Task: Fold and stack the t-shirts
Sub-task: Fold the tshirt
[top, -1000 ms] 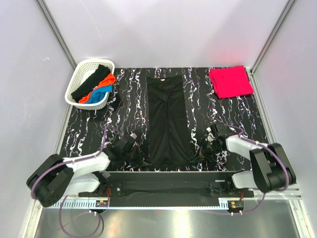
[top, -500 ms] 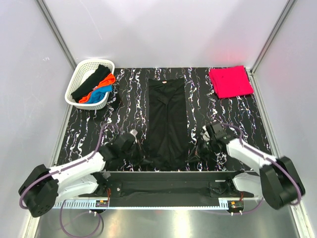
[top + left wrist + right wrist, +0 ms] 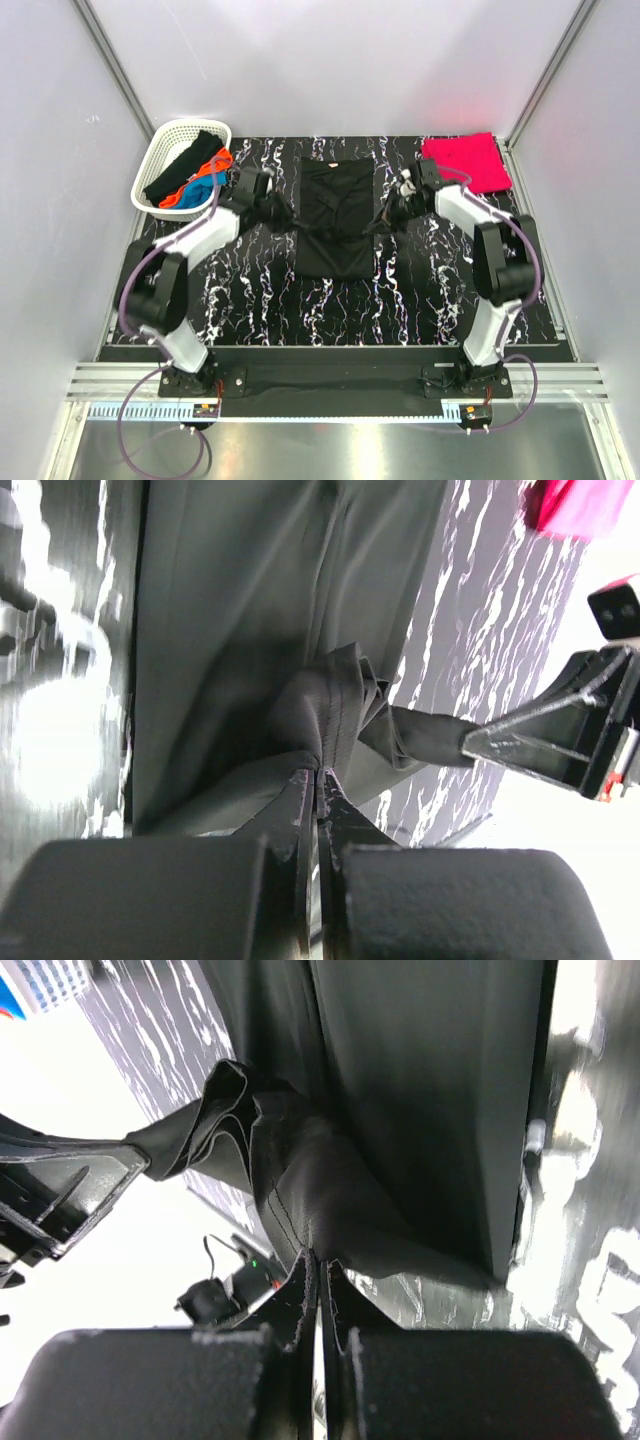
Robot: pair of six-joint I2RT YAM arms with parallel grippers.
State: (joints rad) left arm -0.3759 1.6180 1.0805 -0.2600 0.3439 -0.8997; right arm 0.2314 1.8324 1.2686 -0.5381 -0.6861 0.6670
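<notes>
The large black t-shirt [image 3: 338, 220] lies in the middle of the table, its near half doubled over toward the far end. My left gripper [image 3: 283, 213] is shut on its left hem corner [image 3: 335, 715]. My right gripper [image 3: 385, 216] is shut on its right hem corner [image 3: 290, 1175]. Both hold the cloth low over the shirt's far part. A folded pinkish-red t-shirt [image 3: 465, 163] lies at the far right. Black, orange and blue shirts [image 3: 190, 172] sit in the white basket.
The white lattice basket [image 3: 162, 150] stands at the far left corner of the black marbled table [image 3: 300, 300]. White walls enclose the table on three sides. The right gripper's fingers [image 3: 545, 740] show in the left wrist view.
Both grippers have carried the black shirt's near hem from the table's front edge up toward the far end, folding the shirt roughly in half. Both arms are now stretched out.
</notes>
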